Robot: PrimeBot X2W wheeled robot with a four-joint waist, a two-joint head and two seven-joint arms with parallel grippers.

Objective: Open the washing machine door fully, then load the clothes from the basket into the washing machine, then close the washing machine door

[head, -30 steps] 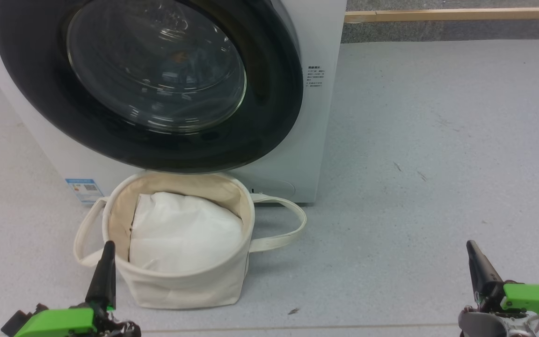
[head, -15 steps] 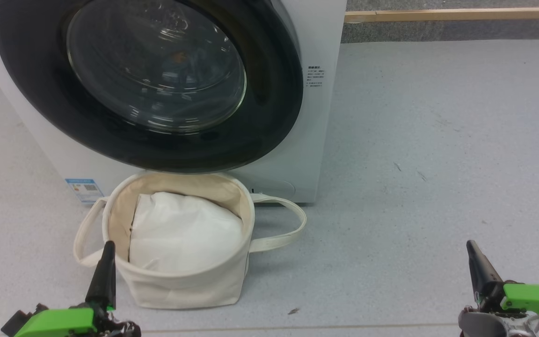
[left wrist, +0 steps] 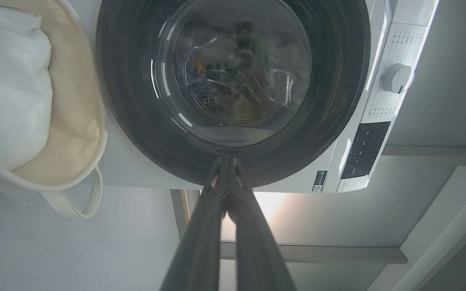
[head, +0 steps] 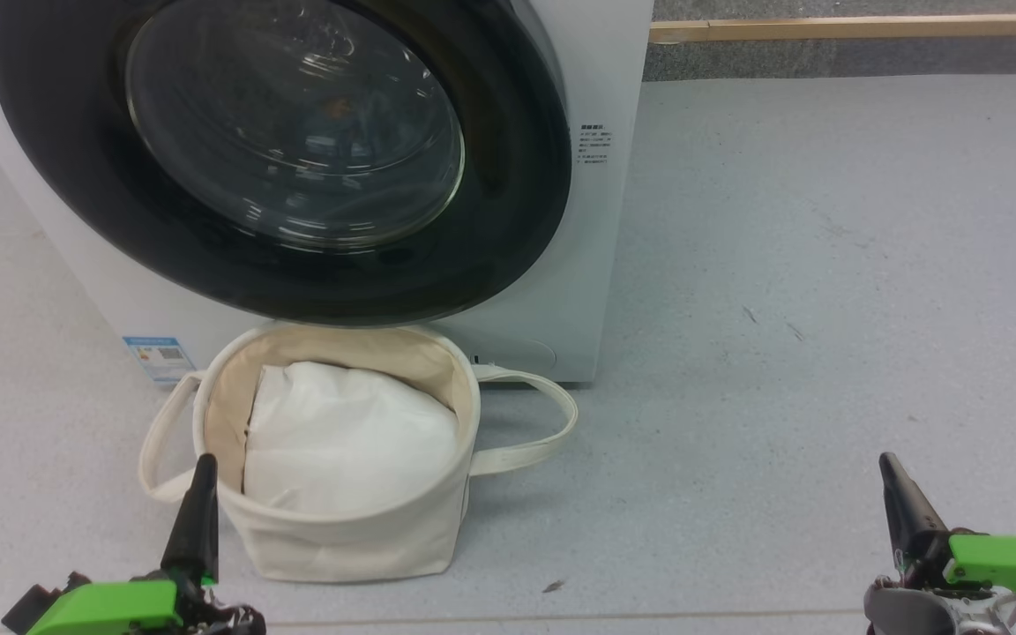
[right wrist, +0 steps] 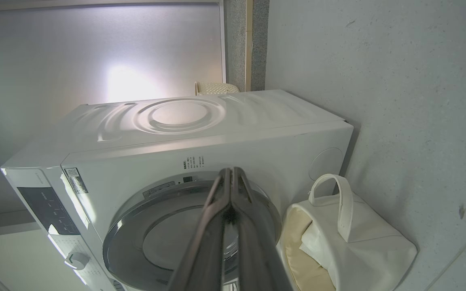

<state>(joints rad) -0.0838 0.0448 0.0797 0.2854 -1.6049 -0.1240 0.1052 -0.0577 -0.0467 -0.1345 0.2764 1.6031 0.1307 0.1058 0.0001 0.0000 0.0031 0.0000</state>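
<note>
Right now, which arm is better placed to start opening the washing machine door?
Probably right: the right gripper has bare floor up to the washing machine door, while the left gripper sits right at the basket, which stands between it and the door. Both are shut; the handle side is unclear.

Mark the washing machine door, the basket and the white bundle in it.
washing machine door [head: 296, 132], head view, centre of the glass window.
basket [head: 358, 547], head view, front wall.
white bundle [head: 349, 441], head view, middle of the cloth.
</note>
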